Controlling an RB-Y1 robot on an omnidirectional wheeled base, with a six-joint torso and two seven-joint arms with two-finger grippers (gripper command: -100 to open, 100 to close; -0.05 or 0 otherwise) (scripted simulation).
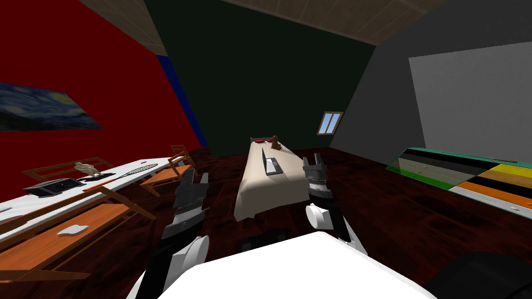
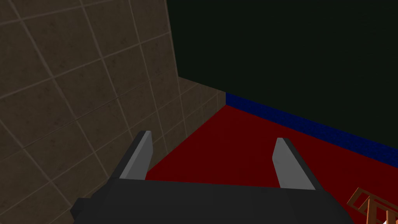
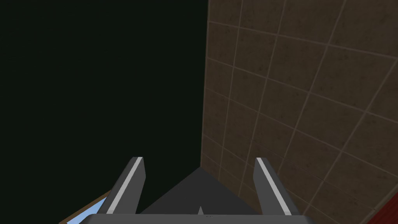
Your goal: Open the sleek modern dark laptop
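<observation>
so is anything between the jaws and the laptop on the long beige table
Nothing visible. Only dark floor lies between the open jaws and the near end of the beige table, and the laptop sits partway along it; the brown object stands beyond it.

Starry painting point(image 1: 41, 111) on red wall point(image 1: 78, 57) — racket point(image 1: 141, 167) on white desk point(image 1: 26, 201), small window point(image 1: 330, 123).

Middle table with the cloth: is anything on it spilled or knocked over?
Nothing stands out. The laptop sits lined up with the edges of the beige-covered table, and a small brown object stands at the far end. No spill shows on the cloth, though it is too far off to judge small details.
</observation>
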